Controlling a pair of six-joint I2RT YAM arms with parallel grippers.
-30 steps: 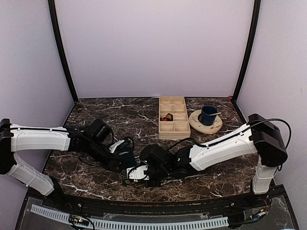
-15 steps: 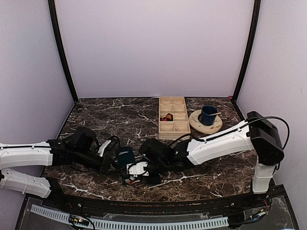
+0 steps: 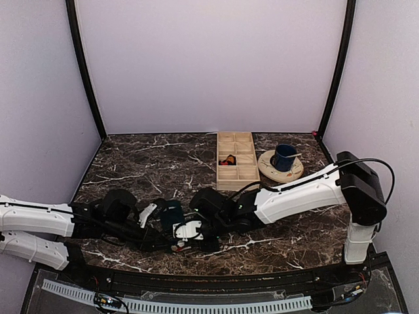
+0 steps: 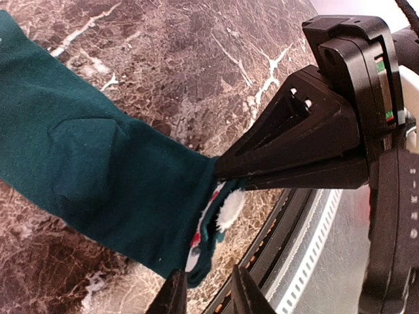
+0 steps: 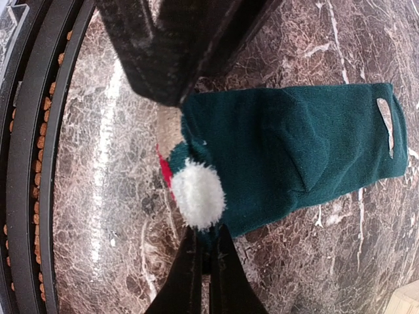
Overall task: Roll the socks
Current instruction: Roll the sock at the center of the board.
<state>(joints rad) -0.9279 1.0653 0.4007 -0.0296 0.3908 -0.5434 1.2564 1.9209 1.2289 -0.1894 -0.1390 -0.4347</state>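
Where the dark marble worktop [image 3: 144,163] meets its near edge, we see the teal sock [image 3: 171,210] lying flat, left of centre, between the two arms. Its open end carries a white pom-pom [image 5: 198,193] with a bit of red beside it. In the right wrist view the right pincer [image 5: 206,239] is clenched on the sock's edge just below that pom-pom, its fingers pressed almost together on the cloth. From the left wrist view we see the left pincer [image 4: 206,288] with its fingertips [image 4: 173,297] a little apart at the bottom of the frame and the sock's lower corner right at the gap. It does not grip the cloth; at most it touches it. The rest of the sock stretches away from both pincers, flat on the stone. Further back, well apart from the sock, stand a wooden compartment tray [image 3: 236,160] and a blue mug [image 3: 285,157] on a plate [image 3: 291,174].
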